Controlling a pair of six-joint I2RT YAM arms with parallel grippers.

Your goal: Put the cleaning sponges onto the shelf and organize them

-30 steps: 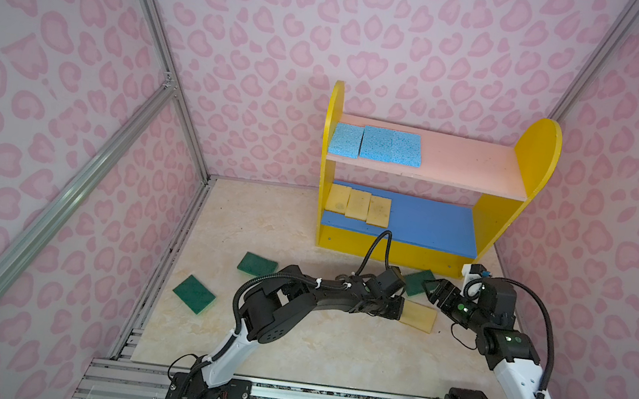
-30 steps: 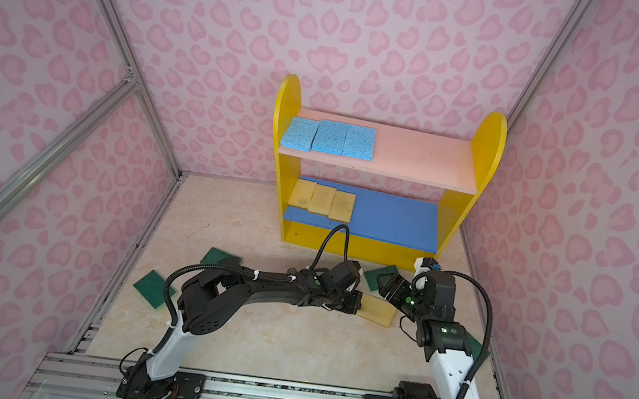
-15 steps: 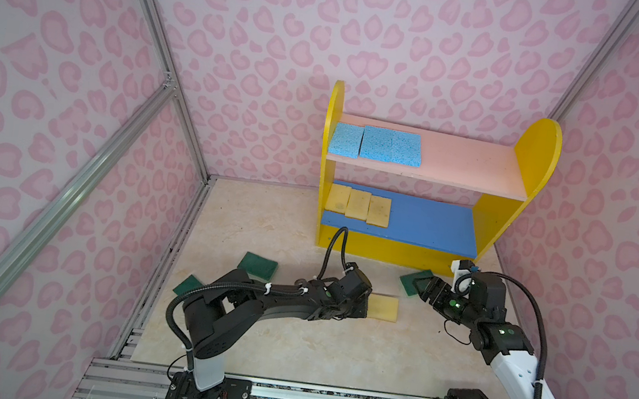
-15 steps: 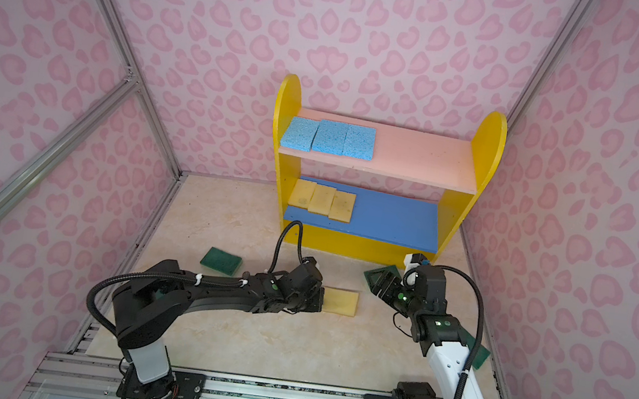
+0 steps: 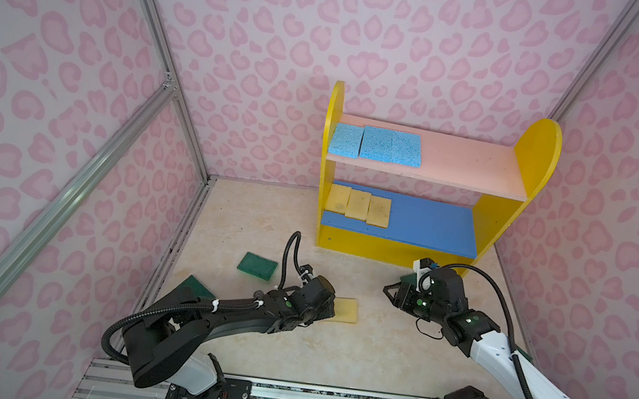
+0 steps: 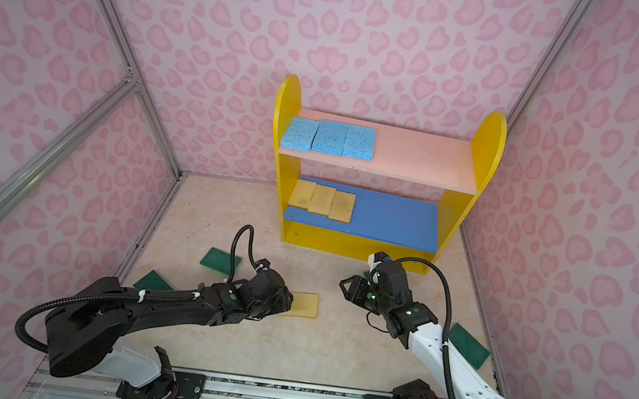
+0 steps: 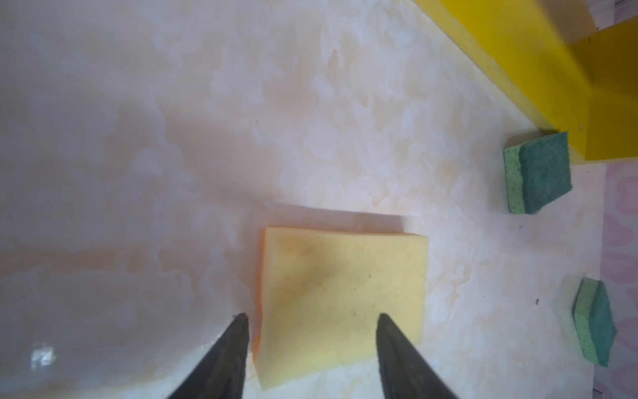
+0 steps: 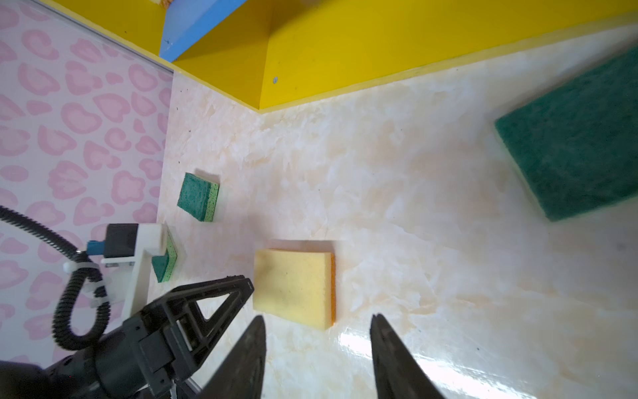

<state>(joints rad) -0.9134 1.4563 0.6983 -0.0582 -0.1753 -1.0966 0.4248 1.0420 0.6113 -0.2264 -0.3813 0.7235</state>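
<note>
- The shelf (image 5: 386, 251) stands at the back of the surface (image 5: 266, 210), close to the rear wall.
- Three blue sponges (image 5: 375, 144) lie side by side at the left end of its pink upper board. Three yellow sponges (image 5: 358, 205) sit in a row at the left end of the blue middle board.
- A loose yellow sponge (image 7: 341, 304) lies flat on the surface in front of the shelf, between the two arms.
- The left fingers (image 7: 397, 355) are spread apart and grip nothing. One tip stands just off the loose yellow sponge's orange edge, and the other hangs over its top face.
- The right fingers (image 8: 248, 355) are also parted and empty. They sit low over the surface and point toward the loose yellow sponge, apart from it.
- Four green sponges (image 5: 257, 266) lie on the surface:
  - one to the left of the left arm's wrist
  - one near the left wall, partly hidden by that arm
  - one just beside the shelf's right front corner
  - one by the right wall, next to the right arm
</note>
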